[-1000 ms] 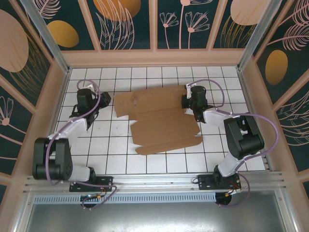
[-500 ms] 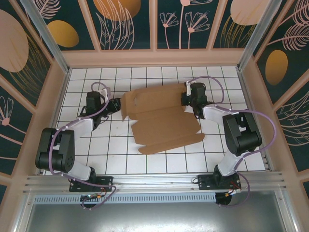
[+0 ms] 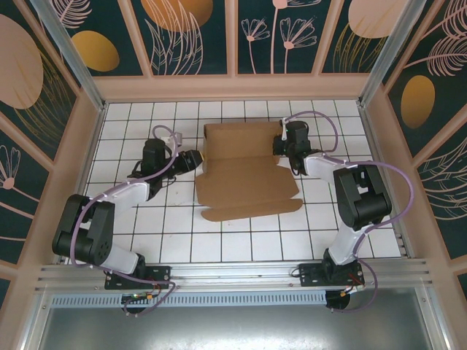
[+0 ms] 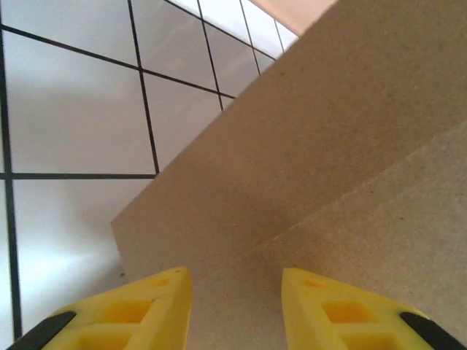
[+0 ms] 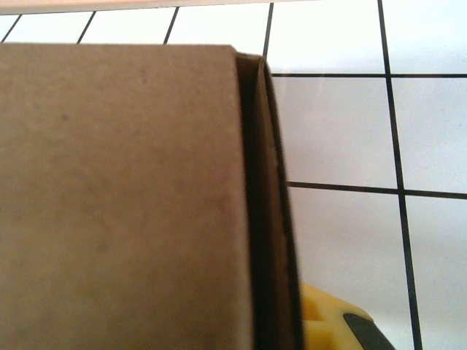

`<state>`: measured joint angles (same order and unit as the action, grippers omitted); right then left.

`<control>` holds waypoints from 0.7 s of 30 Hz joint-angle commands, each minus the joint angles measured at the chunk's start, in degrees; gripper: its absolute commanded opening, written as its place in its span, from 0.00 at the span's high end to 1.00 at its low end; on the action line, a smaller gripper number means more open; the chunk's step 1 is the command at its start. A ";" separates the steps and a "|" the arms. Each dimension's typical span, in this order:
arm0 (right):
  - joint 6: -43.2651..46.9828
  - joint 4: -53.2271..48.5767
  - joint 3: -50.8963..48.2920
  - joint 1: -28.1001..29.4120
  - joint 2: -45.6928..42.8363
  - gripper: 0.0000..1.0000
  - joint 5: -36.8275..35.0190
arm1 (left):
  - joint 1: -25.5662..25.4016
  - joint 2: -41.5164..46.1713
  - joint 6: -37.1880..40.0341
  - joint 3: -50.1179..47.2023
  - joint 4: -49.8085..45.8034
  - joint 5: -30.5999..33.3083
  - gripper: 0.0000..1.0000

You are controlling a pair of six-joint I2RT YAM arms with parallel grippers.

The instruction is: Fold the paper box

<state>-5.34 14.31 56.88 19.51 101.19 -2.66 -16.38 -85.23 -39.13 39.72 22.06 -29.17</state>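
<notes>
Paper box (image 3: pixel 244 171) is squaring up, left flap now tucked: you're pressing spread left fingers (image 4: pixel 139 310) against its left side; right fingers (image 5: pixel 325 324) pinch its right wall.

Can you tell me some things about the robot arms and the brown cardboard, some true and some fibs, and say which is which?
1. The cardboard lies on a white tiled table. True.
2. The cardboard is blue. False: it is plain brown.
3. The left gripper is at the cardboard's left edge. True.
4. The right gripper hangs by the near rail, far from the cardboard. False: it is at the cardboard's far right corner.
5. The left gripper's fingers are yellow. True.
</notes>
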 commanded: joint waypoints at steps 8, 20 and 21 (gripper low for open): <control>-0.39 4.92 -8.11 3.75 -4.26 1.00 -2.11 | -2.16 -3.85 6.39 4.00 -1.24 10.24 0.62; 4.25 6.35 -10.71 7.21 -7.22 1.00 -5.09 | -2.38 -5.89 19.18 7.64 -1.81 13.50 0.49; 4.20 6.34 -10.72 7.36 -7.08 1.00 -5.08 | -2.36 -6.06 20.05 7.89 -1.97 13.10 0.48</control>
<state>-4.32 21.12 46.96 24.95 95.09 -9.69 -18.35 -90.30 -24.21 45.01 18.76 -15.33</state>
